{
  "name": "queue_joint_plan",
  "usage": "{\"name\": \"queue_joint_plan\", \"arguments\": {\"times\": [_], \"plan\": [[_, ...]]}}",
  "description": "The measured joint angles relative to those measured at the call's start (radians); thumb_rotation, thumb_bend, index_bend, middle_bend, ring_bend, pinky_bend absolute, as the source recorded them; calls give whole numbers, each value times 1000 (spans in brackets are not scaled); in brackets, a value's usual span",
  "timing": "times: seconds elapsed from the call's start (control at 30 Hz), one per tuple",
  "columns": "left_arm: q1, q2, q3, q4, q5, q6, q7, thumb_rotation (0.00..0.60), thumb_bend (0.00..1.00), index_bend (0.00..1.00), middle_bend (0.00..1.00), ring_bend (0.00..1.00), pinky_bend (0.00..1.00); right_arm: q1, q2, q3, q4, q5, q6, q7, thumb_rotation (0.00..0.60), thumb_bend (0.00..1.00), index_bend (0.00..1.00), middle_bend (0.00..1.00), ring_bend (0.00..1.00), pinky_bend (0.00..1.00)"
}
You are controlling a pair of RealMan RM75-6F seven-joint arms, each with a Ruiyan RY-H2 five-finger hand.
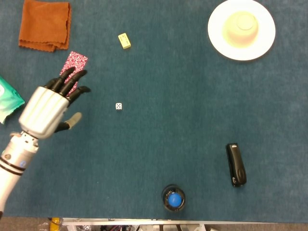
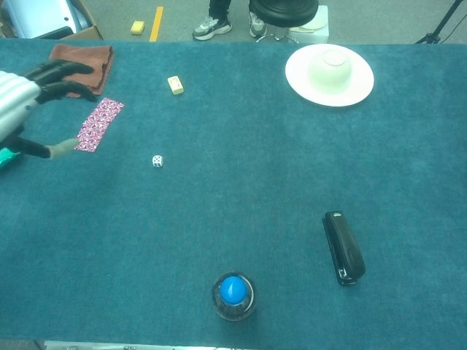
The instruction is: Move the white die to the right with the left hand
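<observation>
White die [image 1: 118, 106] sits untouched on the surface; left hand [image 1: 45, 111], fingers spread and empty, is at approach stage and must next reach down to grasp the pink patterned card.

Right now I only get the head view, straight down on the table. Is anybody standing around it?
Observer: Yes. Past the far edge, a pair of shoes stands on the floor.
Operator: Anything beside them?
Observer: A black stool base, to their right.
Operator: And that left hand, what does it look like from the front?
Observer: The left hand holds nothing. Its thumb hangs lower than its dark fingers, with an open gap between, and it is left of the white die.
</observation>
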Motion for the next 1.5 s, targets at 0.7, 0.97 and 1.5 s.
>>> {"name": "queue_joint_plan", "arguments": {"times": [0.7, 0.97, 1.5], "plan": [[-165, -143, 27, 146, 105, -29, -165, 600, 271, 494, 5, 0, 149, 25, 11, 4, -9, 3, -8, 5, 600, 0, 476, 293, 193, 210], [-213, -173, 46, 184, 108, -48, -236, 600, 272, 537, 5, 0, 130, 33, 11, 5, -6, 5, -11, 17, 600, 0, 476, 293, 193, 210], [-320, -238, 43, 286, 65, -159, -257, 600, 272, 470, 0, 0, 105, 49, 11, 9, -1, -13, -5, 48, 600, 0, 476, 293, 193, 210]]}}
